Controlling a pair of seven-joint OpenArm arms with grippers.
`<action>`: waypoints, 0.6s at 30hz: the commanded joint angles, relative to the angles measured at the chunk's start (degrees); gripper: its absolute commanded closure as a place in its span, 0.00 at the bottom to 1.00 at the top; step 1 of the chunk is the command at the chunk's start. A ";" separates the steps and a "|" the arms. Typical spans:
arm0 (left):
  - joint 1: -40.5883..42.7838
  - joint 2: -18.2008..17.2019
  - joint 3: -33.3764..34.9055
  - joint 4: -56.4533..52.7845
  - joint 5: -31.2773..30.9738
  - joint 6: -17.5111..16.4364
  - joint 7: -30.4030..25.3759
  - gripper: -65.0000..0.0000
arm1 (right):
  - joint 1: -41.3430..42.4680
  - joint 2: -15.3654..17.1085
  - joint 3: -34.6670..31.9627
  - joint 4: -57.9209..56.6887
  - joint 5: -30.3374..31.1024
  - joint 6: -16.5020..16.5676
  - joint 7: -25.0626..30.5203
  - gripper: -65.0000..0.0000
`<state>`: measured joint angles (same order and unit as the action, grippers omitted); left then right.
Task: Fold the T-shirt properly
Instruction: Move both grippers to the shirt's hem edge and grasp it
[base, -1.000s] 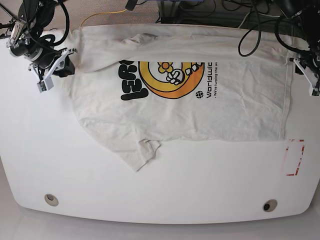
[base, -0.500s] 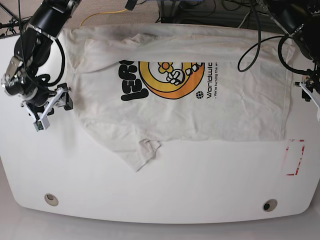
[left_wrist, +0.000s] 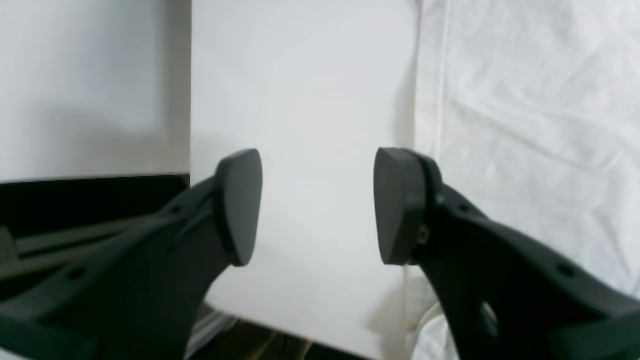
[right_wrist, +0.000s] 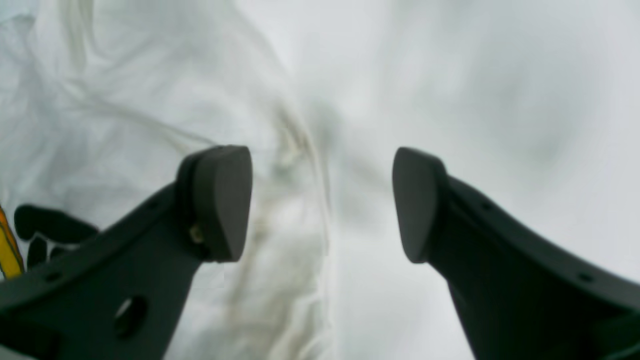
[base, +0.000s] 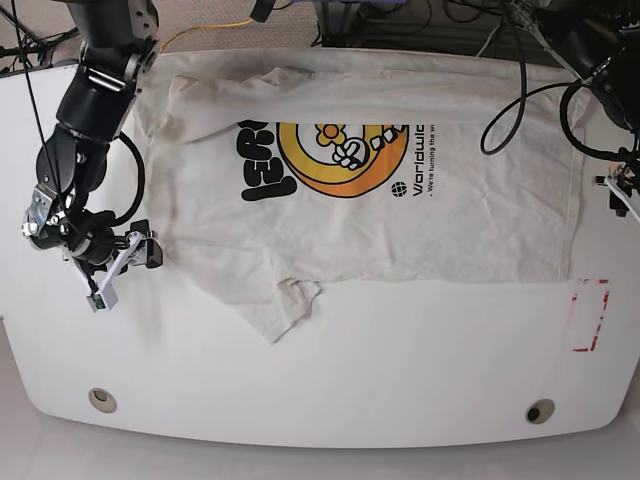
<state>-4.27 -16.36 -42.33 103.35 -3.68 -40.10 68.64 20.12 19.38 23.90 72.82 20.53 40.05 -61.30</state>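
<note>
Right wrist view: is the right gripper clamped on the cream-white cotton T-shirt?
No. The right gripper stands open above the cream-white cotton T-shirt, with nothing pinched between its dark fingertips.

The T-shirt (base: 480, 190) is soft, matt cream cloth, creased, with flat printed lettering. The tabletop (base: 350, 380) looks smooth, white and faintly glossy. Both grippers' jaws are matt dark plastic.

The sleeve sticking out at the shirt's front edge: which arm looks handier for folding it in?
Probably the right arm: its open gripper hangs beside the shirt near that sleeve. The left gripper hangs beside the shirt, farther from that sleeve.
</note>
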 joint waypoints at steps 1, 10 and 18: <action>-0.78 -0.91 -0.18 0.96 -0.41 0.10 -0.82 0.51 | 2.78 1.06 -1.35 -3.50 -1.15 -0.05 4.37 0.35; -0.52 -1.09 -2.29 1.05 -0.41 0.10 -0.82 0.51 | 7.35 0.71 -6.71 -18.62 -5.11 -0.05 17.65 0.35; -0.87 -1.18 -4.84 0.78 -0.41 0.10 -0.82 0.50 | 9.20 -1.93 -6.80 -25.39 -8.18 -0.05 23.01 0.35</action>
<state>-4.29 -16.43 -47.09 103.28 -3.68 -40.12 68.97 27.27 17.89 17.10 47.18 12.53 39.83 -39.38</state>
